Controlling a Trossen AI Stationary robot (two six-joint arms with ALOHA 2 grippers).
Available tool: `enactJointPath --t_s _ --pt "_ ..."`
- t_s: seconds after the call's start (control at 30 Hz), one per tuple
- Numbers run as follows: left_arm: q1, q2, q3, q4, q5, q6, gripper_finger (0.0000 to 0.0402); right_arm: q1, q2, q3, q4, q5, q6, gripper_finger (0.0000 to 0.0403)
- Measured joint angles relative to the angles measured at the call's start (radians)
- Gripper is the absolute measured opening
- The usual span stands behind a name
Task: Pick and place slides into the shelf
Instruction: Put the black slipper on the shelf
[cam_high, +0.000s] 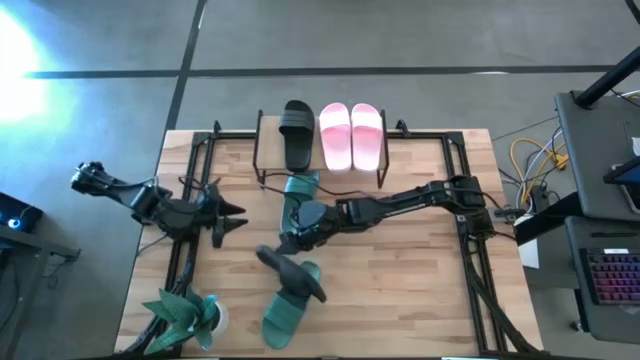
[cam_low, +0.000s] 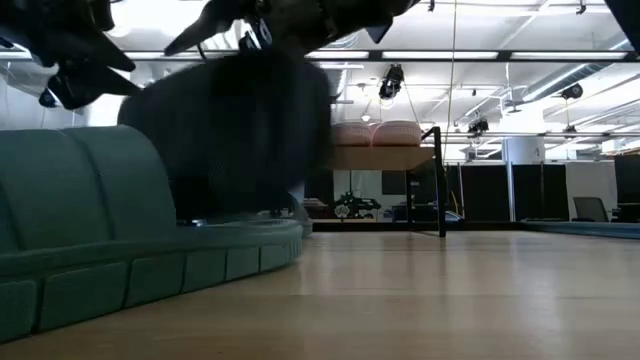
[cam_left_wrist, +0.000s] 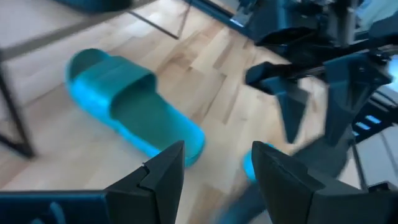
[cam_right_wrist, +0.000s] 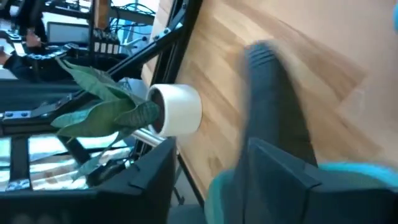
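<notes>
**Black slide in mid-air off-shelf, needs a re-pick**

- Loose black slide is in mid-air over the table, well short of the shelf. It is tilted above the heel end of a teal slide, not flat on the wood. It's smeared in my right wrist view, so I judge it isn't settled.
- My right gripper hangs just above and beside its heel. Fingers are spread with nothing pinched between them, and the slide is beyond the tips.
- The second teal slide lies just in front of the shelf, partly under my right wrist. It's close and a short carry, so I'd take it soon.
- Already on the shelf, side by side with heels toward me: one black slide and the pink pair. The packing is tight, which leaves too little space on the shelf's left for the matching black one.
- My left gripper moves at table left with fingers spread and empty, aimed at the teal slide near the shelf.
- The potted plant stands at the near-left corner, beside the overlapping pair. Keep the approach clear of its leaves.
- My judgement: three of six are placed. The overlapping pair is the awkward grab, so lift the black one first.
</notes>
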Motion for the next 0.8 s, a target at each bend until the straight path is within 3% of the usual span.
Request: enactJointPath --t_s 0.13,0.3,0.5,0.63,0.8 --pt "0.0 0.051 -0.033 0.138 0.059 0.046 0.0173 -0.006 0.019 0.007 -0.01 0.038 -0.008 0.0221" --pt "0.0 0.151 -0.049 0.235 0.063 0.11 0.0173 0.005 -0.011 0.028 -0.103 0.13 -0.028 0.0224" --pt "0.0 0.235 -0.043 0.273 0.067 0.173 0.0173 0.081 -0.087 0.142 -0.53 0.332 -0.063 0.0211" --pt "0.004 0.28 -0.044 0.355 0.084 0.263 0.0173 0.171 -0.106 0.274 -0.864 0.48 0.028 0.0208" --pt "0.059 0.351 -0.042 0.453 0.154 0.363 0.0173 0.277 -0.071 0.32 -1.0 0.402 0.251 0.0208"
